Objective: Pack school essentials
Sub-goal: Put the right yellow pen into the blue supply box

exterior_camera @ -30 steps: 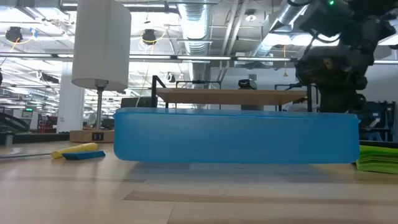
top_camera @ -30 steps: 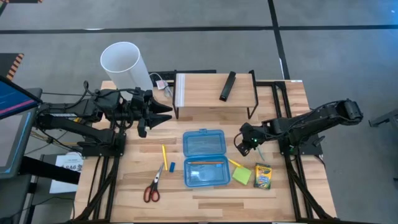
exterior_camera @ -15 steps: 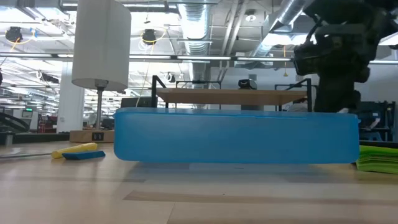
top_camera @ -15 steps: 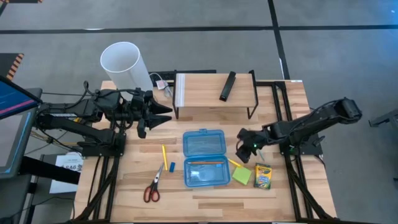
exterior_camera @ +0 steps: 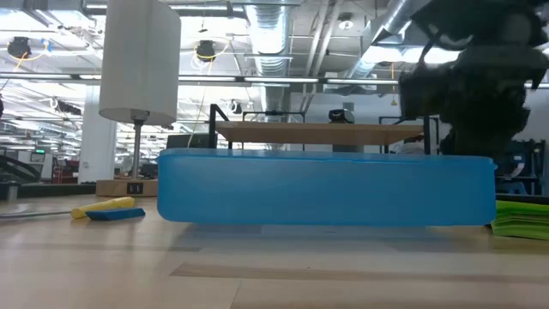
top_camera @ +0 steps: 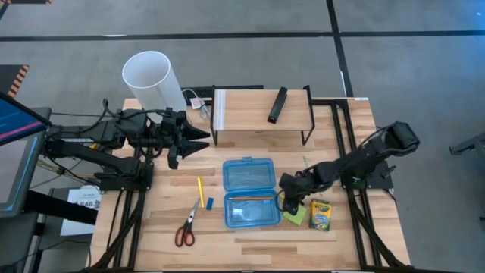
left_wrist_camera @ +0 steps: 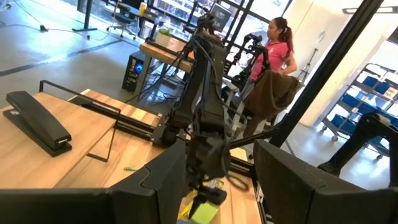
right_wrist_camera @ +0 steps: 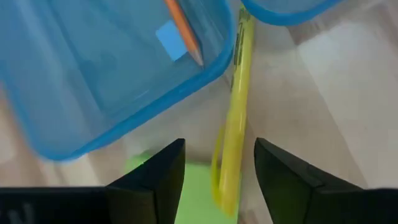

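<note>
Now your right tool (right_wrist_camera: 217,165) hangs wide over the yellow pen (right_wrist_camera: 231,130) beside the blue case (top_camera: 248,192); next, lower and close on it.

Your left tool (top_camera: 198,141) waits far left, parted, holding nothing.

The high view looks straight down from well above, taking in the whole wooden surface (top_camera: 250,235), both arms and the grey floor around. The low view sits at surface height, very near the blue case (exterior_camera: 326,187), and faces level across it into the room; that case (top_camera: 248,191) lies mid-surface in the high view. The left wrist view looks forward between its own dark fingers (left_wrist_camera: 292,180), across the surface to the other arm (left_wrist_camera: 205,134) and the room beyond, sharing the black bar (left_wrist_camera: 37,121) with the high view (top_camera: 277,105). The right wrist view points steeply down, close over the case's edge (right_wrist_camera: 118,81) and a yellow pen (right_wrist_camera: 233,118).
</note>
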Robot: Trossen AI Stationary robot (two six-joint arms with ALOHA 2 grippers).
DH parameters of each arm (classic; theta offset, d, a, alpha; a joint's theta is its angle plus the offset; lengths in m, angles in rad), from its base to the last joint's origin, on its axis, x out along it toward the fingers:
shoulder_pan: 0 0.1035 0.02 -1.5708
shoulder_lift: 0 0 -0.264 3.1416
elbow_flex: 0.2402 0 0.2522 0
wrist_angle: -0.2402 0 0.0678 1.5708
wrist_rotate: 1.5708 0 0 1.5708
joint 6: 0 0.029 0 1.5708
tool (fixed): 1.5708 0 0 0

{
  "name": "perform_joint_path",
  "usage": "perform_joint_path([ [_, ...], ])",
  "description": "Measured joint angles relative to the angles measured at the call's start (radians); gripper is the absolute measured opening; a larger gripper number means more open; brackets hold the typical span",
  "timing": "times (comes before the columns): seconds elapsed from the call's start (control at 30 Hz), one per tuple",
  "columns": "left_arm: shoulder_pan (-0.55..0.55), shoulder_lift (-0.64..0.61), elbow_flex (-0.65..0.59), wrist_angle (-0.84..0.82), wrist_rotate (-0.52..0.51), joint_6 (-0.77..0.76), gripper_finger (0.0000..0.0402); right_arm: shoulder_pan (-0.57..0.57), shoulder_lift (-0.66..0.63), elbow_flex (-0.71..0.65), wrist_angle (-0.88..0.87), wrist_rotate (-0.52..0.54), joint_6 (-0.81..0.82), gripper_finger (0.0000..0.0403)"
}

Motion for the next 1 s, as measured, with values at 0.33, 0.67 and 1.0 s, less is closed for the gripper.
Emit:
perform_joint_path([
  [0.33, 0.0, 0.0, 0.0, -0.004, 0.016, -0.016, 0.0176, -0.038, 0.135, 0.077, -0.104, -0.012, -0.002, 0.0211],
  [0.67, 0.0, 0.0, 0.0, -0.003, 0.016, -0.017, 0.0176, -0.125, 0.12, 0.078, -0.213, -0.068, -0.09, 0.0123],
  [1.0, 0.0, 0.0, 0.0, -0.002, 0.016, -0.018, 0.0176, -0.214, 0.116, 0.077, -0.289, -0.157, -0.18, 0.0038],
])
